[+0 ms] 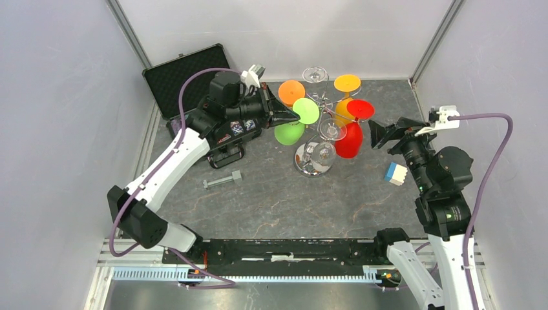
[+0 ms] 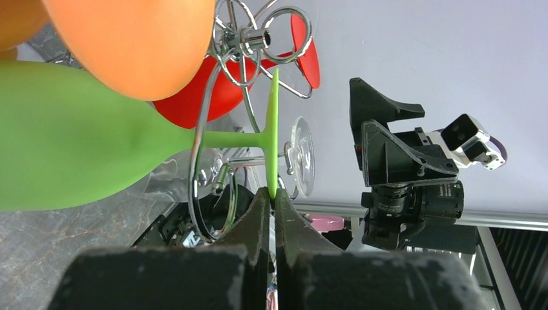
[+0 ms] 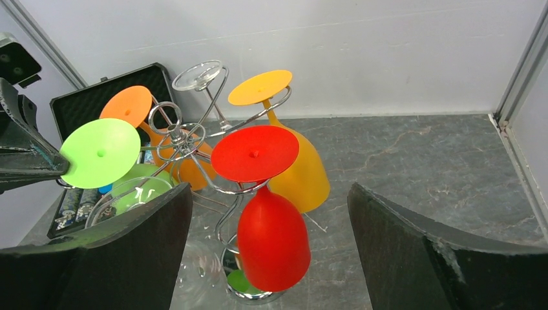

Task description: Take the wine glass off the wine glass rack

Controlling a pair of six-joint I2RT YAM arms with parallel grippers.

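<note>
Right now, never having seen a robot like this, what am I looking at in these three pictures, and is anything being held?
These are two robot arms bolted to a table, each ending in a two-finger gripper. The wide picture looks down from above and behind them. The other two come from small cameras on the wrists. In the middle stands a shiny wire wine glass rack, with coloured and clear glasses hanging upside down from it. The left gripper is shut on the edge of the flat foot of the green wine glass, which hangs on the rack. The right gripper is open and empty, facing the red glass. Also on the table are an open black case, a grey bolt-like piece and a blue-and-white block.
</note>
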